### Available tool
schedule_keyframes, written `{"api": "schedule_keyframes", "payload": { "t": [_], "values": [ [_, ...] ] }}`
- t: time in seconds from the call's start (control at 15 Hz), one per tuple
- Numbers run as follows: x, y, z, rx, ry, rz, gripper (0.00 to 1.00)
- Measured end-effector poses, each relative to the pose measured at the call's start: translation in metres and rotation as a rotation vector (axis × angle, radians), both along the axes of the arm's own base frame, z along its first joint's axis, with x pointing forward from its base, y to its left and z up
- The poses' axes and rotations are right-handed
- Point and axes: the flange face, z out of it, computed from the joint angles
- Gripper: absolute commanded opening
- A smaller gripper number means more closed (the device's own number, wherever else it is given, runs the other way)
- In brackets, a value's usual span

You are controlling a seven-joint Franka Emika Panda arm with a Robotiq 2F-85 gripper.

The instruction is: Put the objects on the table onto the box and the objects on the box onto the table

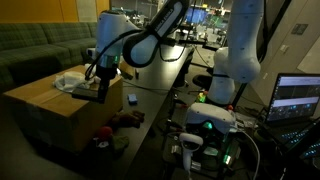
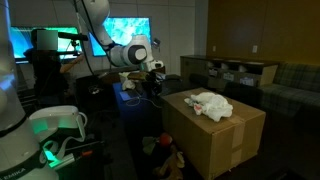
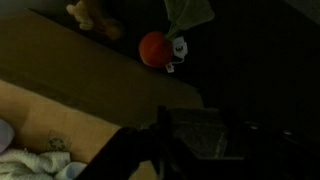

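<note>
One crumpled white cloth (image 1: 68, 82) rests on the large tan cardboard box (image 1: 35, 105), beside the claw (image 1: 96, 84). Its grip cannot be told. The long black table (image 1: 150, 80) lies beyond. Likely mid-swap; next, any held object would need lowering and releasing on the box.

White cloth (image 3: 35, 168) cut off at wrist view's bottom edge; jaws dark, indistinct.

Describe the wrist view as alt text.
A tan box fills the left, with white cloth on its top at the lower corner. Beyond its edge, on dark ground, lies a red radish toy with a white tag. The gripper is a dark blur at bottom, jaws unreadable.
</note>
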Motion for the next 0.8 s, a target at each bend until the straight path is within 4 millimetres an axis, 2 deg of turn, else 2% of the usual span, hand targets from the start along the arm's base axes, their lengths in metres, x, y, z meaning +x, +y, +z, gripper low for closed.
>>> {"api": "schedule_keyframes", "payload": {
  "t": [0.2, 0.33, 0.8],
  "values": [
    [0.026, -0.001, 0.006, 0.001, -0.018, 0.045, 0.31],
    [0.041, 0.002, 0.002, 0.003, -0.023, 0.072, 0.31],
    [0.083, 0.033, -0.021, 0.011, -0.040, 0.133, 0.31]
  ]
}}
